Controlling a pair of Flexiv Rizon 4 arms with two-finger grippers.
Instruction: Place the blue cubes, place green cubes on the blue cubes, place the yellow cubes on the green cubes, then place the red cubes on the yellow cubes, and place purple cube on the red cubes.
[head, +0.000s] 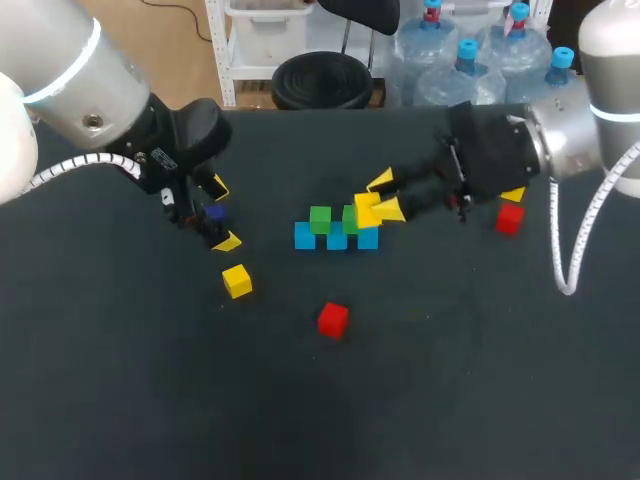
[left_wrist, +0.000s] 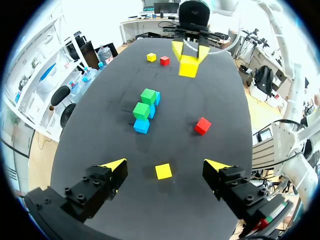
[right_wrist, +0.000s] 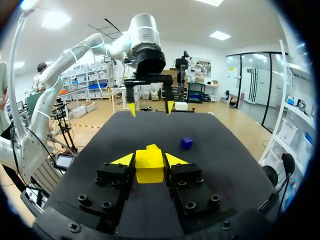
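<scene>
Cube (right_wrist: 149, 169), yellow, in right end effector (right_wrist: 150, 159)

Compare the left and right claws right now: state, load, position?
Left claw is open with nothing between its fingers; right claw is shut on a yellow cube. Left claw hangs apart from the blue cubes and green cubes, near the purple cube and a loose yellow cube; right claw is right beside them. Shared: both are yellow-tipped and face each other across the table.
</scene>
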